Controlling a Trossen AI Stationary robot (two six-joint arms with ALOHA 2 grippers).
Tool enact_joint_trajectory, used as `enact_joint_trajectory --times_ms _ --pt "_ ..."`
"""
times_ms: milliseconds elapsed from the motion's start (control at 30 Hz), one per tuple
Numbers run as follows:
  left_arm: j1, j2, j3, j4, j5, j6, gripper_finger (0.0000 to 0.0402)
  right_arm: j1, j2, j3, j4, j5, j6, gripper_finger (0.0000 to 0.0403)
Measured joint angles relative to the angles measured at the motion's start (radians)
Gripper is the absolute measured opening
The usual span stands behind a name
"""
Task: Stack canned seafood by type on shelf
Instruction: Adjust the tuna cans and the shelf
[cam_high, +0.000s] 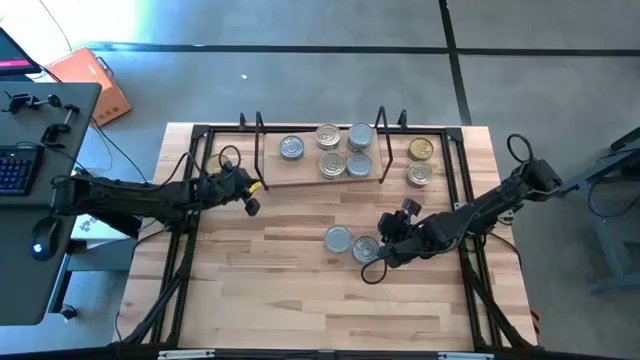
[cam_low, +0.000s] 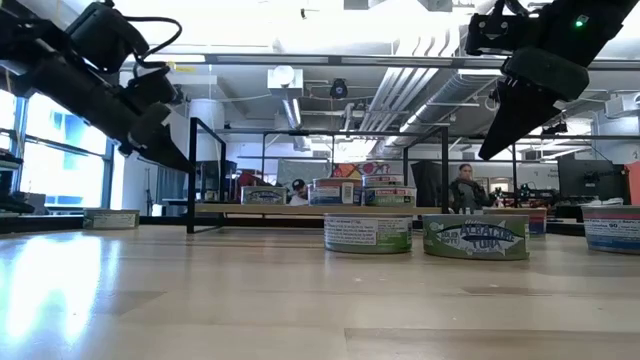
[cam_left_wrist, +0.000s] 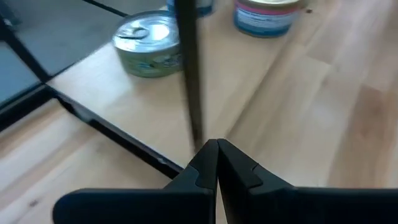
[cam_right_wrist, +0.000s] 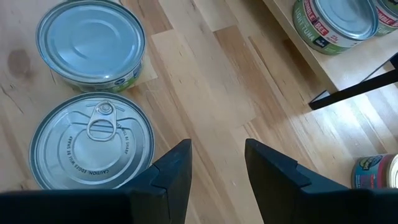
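Dark fingers of the right hand (cam_right_wrist: 216, 163) stand partly apart with nothing between them, raised above the wooden surface (cam_high: 290, 290) just beside a pull-tab tin (cam_right_wrist: 92, 144). A plain-topped tin (cam_right_wrist: 91, 42) sits next to that one. Beyond them, more tins (cam_high: 332, 150) rest on the shelf (cam_high: 300, 180), and two tins (cam_high: 420, 162) stand by its right end. At the shelf's left end the left hand (cam_left_wrist: 216, 152) is pressed shut, empty.
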Motion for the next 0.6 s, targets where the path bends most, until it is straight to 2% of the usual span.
enact_joint_trajectory --times_ms 600 --pt "0.096 0.000 -0.004 0.044 -0.001 0.075 0.0000 0.000 0.000 0.000 0.003 0.001 0.000 0.0141"
